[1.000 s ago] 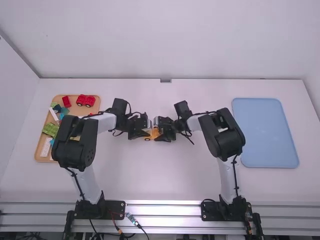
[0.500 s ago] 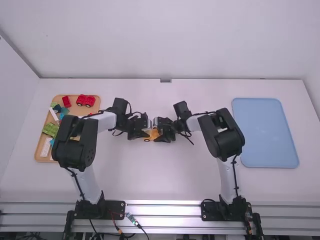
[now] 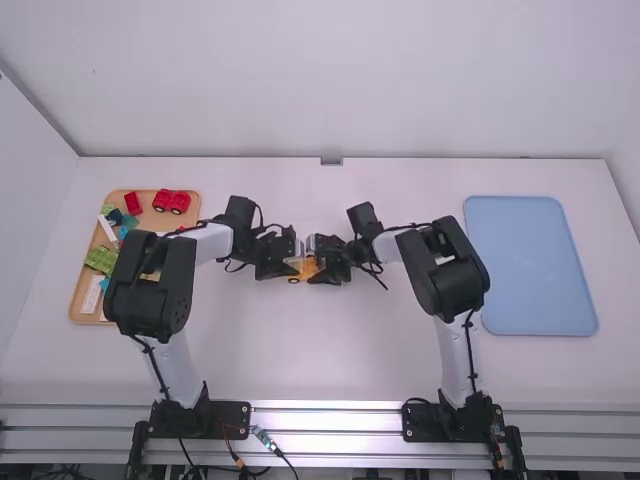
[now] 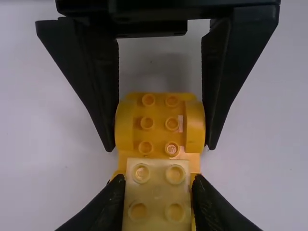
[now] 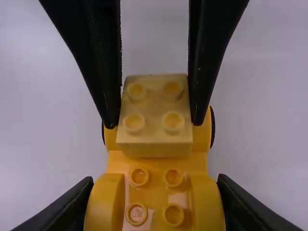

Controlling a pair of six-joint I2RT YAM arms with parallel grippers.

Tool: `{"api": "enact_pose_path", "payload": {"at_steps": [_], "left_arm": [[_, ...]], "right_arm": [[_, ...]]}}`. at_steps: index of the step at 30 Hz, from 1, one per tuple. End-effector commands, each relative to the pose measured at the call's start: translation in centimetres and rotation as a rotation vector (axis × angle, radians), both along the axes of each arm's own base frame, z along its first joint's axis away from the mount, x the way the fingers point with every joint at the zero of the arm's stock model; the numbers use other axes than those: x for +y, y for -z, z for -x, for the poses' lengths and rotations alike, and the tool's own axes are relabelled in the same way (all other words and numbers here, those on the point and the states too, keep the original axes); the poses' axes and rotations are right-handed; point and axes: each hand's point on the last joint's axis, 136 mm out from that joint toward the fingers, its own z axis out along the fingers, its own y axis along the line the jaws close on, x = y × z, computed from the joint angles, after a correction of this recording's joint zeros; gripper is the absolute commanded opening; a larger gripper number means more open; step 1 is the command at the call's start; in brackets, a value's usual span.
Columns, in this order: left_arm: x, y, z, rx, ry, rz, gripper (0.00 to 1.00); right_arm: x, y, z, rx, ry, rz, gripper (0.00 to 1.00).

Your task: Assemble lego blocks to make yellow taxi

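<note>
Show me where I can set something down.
Bare table lies between the yellow car and front rail, and from the car to the back edge. The blue tray is bare too. Crowded: the wooden tray, and midtable, where left gripper and right gripper meet.

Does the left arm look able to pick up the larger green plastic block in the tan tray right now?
Probably not: its gripper is closed on the pale yellow square block, at the orange-yellow car body. Freed of that, it likely could: the green block lies in the tray beside that arm.
</note>
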Motion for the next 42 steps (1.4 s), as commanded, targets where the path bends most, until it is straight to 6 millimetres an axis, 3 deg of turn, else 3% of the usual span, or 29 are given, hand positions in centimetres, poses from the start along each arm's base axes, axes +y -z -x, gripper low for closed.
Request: {"api": "enact_pose_path", "payload": {"at_steps": [1,14,27,31,33,42], "left_arm": [[-0.7,-0.8,0.3,-0.009,0.024,0.013,0.38],[-0.7,-1.0,0.0,-0.021,0.022,0.025,0.53],[-0.9,-2.4,-0.3,-0.027,0.023,0.044,0.74],[-0.9,-3.4,-0.5,-0.012,0.025,0.042,0.83],[-0.9,-3.7,-0.7,-0.016,0.031,0.041,0.99],[-1.0,-4.8,-2.0,-0.051,0.023,0.037,0.98]], "right_arm": [[-0.1,-0.7,-0.7,-0.026,0.018,0.011,0.49],[-0.2,-0.5,-0.8,-0.029,0.028,0.028,0.49],[-0.3,-0.5,-0.8,-0.029,0.029,0.03,0.49],[-0.3,-0.5,-0.9,-0.03,0.029,0.03,0.49],[-0.3,-0.5,-0.9,-0.03,0.029,0.03,0.49],[-0.3,-0.4,-0.8,-0.028,0.029,0.031,0.49]]}}
